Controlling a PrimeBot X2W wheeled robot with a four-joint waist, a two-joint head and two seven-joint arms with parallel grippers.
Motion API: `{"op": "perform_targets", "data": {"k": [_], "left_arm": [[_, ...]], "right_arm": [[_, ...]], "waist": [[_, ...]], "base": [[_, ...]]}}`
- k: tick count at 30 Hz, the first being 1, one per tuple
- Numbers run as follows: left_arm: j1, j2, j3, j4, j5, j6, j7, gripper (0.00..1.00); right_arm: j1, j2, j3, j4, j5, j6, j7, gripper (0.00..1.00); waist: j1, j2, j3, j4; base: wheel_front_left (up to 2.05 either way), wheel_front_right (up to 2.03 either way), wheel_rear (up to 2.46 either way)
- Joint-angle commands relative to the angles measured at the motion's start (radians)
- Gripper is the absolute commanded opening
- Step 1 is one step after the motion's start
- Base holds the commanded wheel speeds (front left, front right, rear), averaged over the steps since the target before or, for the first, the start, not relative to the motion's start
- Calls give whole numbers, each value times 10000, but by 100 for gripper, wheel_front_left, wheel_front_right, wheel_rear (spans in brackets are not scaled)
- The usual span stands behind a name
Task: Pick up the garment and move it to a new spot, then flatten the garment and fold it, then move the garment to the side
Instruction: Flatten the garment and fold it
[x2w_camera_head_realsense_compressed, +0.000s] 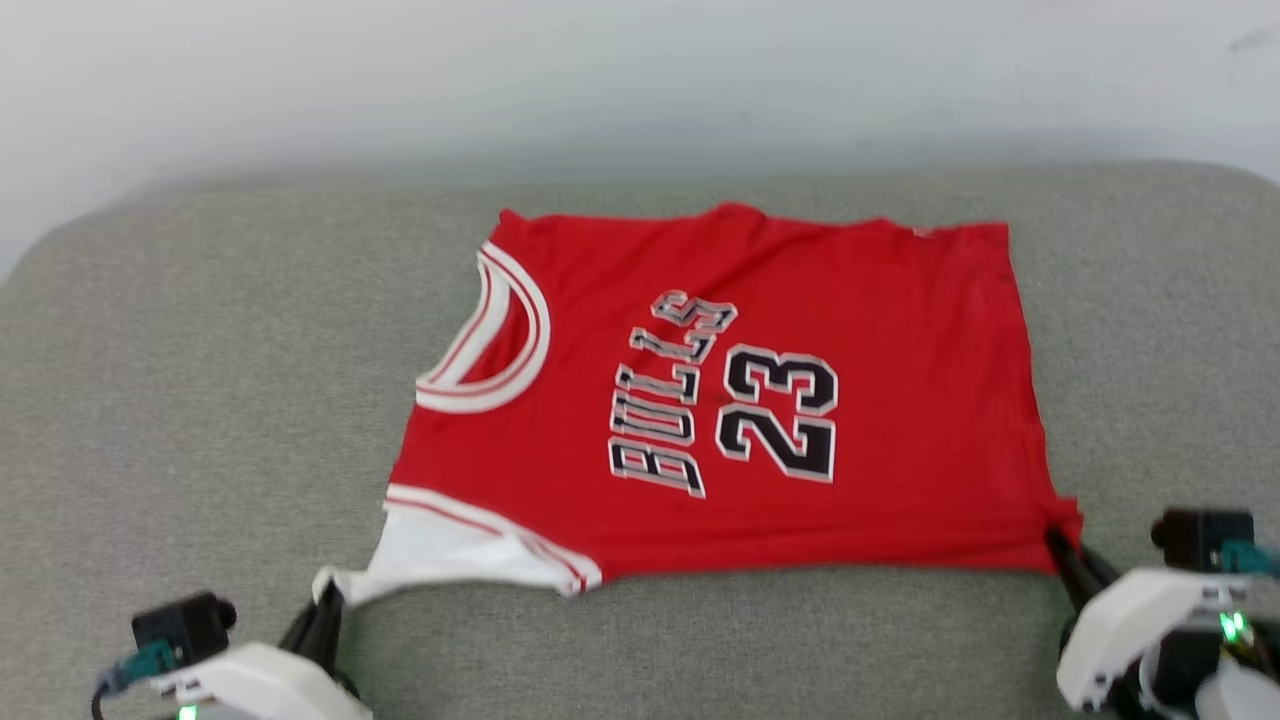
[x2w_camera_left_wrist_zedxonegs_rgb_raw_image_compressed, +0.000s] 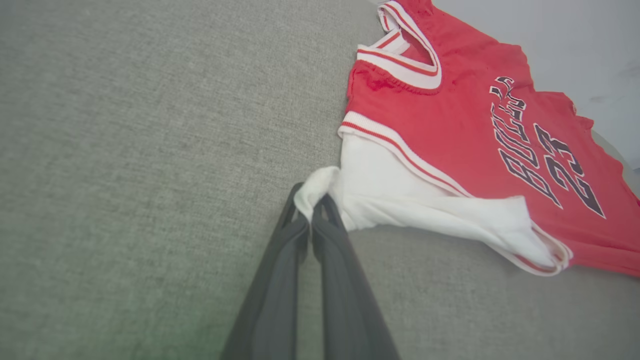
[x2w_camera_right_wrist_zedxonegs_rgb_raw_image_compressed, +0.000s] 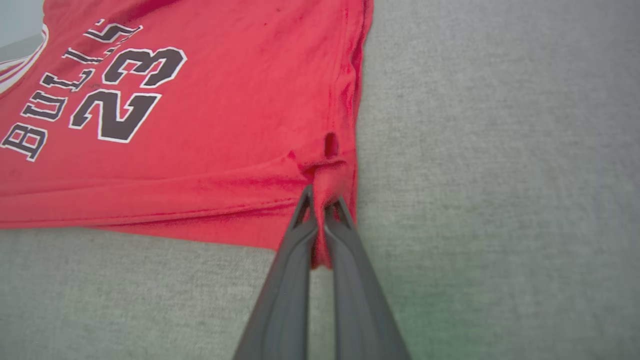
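The garment (x2w_camera_head_realsense_compressed: 900, 420) lay spread mid-surface (x2w_camera_head_realsense_compressed: 180, 400), the left gripper (x2w_camera_head_realsense_compressed: 325, 612) with jaws pinching only its white sleeve tip and the right gripper (x2w_camera_head_realsense_compressed: 1062, 552) a bunched hem corner, so an uneven pull could well slip either thin hold.

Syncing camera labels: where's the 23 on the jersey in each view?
Head view: number 23 at centre, on the garment.
Left wrist view: right side, mid-height.
Right wrist view: upper left.
Shared landmark: BULLS lettering right beside the number.
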Motion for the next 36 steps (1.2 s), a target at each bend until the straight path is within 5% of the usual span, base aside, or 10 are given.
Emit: {"op": "perform_targets", "data": {"k": [1, 11, 18, 26, 36], "left_arm": [[566, 178, 84, -412, -93, 295, 99, 0], [2746, 686, -69, -3100, -512, 1675, 1444, 0], [3263, 1179, -37, -4507, -517, 2349, 2082, 0], [1933, 1191, -282, -4870, 9, 1992, 2059, 0], [-950, 303, -650, -3359, 533, 1028, 1614, 0]], "right_arm": [[683, 88, -354, -445, -158, -24, 112, 0], [4062, 1271, -2265, -3538, -1149, -23, 1544, 0], [4889, 1670, -2660, -4843, -1523, -23, 2386, 0], [4081, 1480, -2289, -5501, -1849, -20, 2898, 0], [2335, 1153, -1969, -4999, -2163, -20, 2946, 0]], "waist": [[3, -1, -292, 205], [3, -1, -905, 607], [3, -1, -1016, 623], [3, -1, -594, 429], [3, -1, 650, 169]], "base": [[0, 0, 0], [0, 0, 0], [0, 0, 0], [0, 0, 0], [0, 0, 0]]}}
